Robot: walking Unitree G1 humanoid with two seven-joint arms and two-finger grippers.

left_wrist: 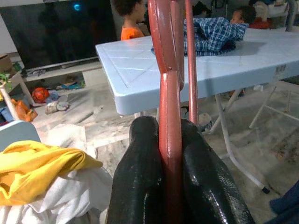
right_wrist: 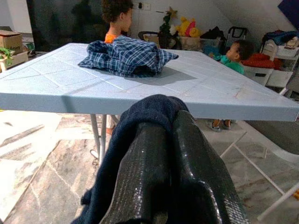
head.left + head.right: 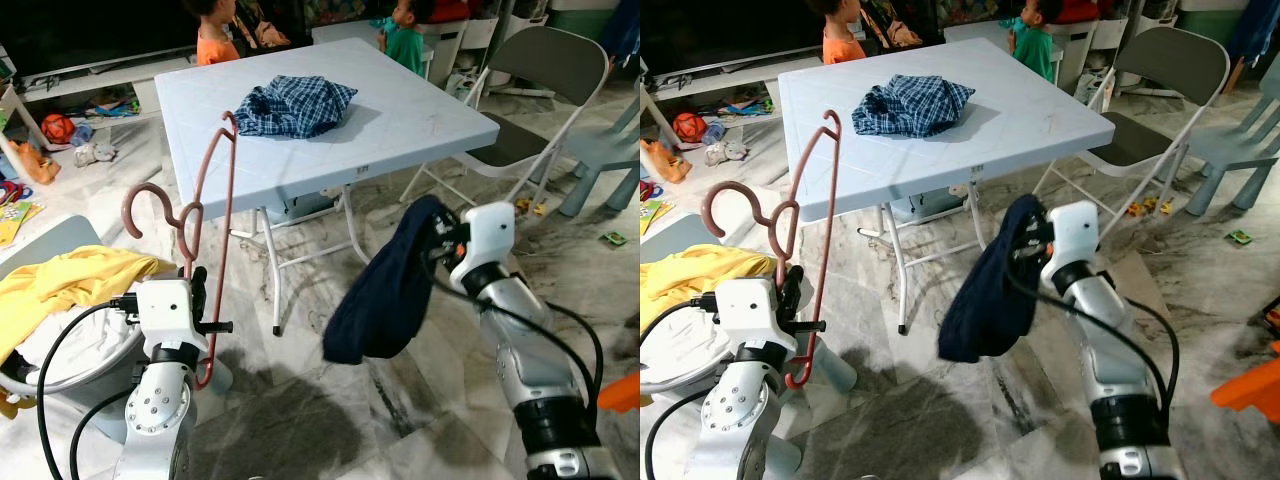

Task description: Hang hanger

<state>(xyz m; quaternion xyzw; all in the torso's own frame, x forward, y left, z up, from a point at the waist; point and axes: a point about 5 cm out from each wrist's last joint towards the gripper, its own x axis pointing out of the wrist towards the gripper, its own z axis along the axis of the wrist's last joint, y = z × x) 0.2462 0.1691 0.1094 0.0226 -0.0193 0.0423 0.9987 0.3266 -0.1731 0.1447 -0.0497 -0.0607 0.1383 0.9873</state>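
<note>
The left gripper (image 1: 170,186) clamps the pink hanger (image 3: 213,225) low on its frame, the hanger standing upright above it, long axis vertical, hook (image 3: 150,205) curling toward the robot's left. The right gripper (image 2: 163,154) is raised before the table (image 3: 420,110), pinching a navy garment (image 3: 385,290) that droops beneath it.

No legible writing

Nothing readable: a small label on the table's (image 3: 330,175) front edge is too blurred.
</note>
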